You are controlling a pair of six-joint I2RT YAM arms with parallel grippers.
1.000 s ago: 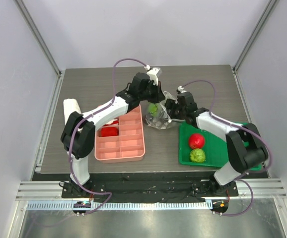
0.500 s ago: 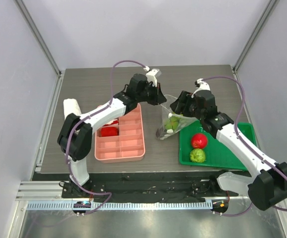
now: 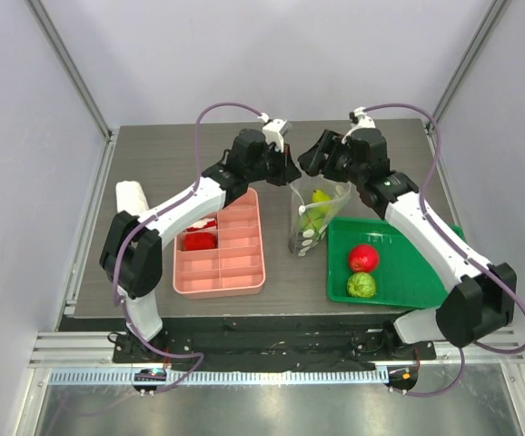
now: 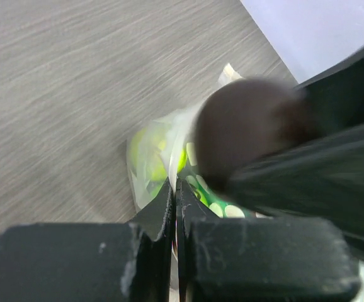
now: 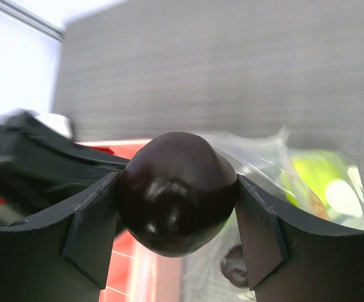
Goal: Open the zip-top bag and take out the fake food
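By the near right corner of the surface (image 3: 153, 154), a red apple (image 3: 362, 257) and a bumpy green fruit (image 3: 361, 285) are seen lying in a green tray (image 3: 426, 272). Left of it, a pink divided tray (image 3: 219, 289) is set, with red pieces (image 3: 199, 241) in its left compartments. Between the trays, the zip-top bag (image 3: 306, 227) is held upright, with a yellow-green pear (image 3: 320, 197) seen inside. Its top edge is pinched by the left pincer (image 4: 174, 189), which is fully closed. Just beside it, above the bag's mouth, a dark round piece (image 5: 177, 182) is clasped by the right pincer (image 5: 177, 211).
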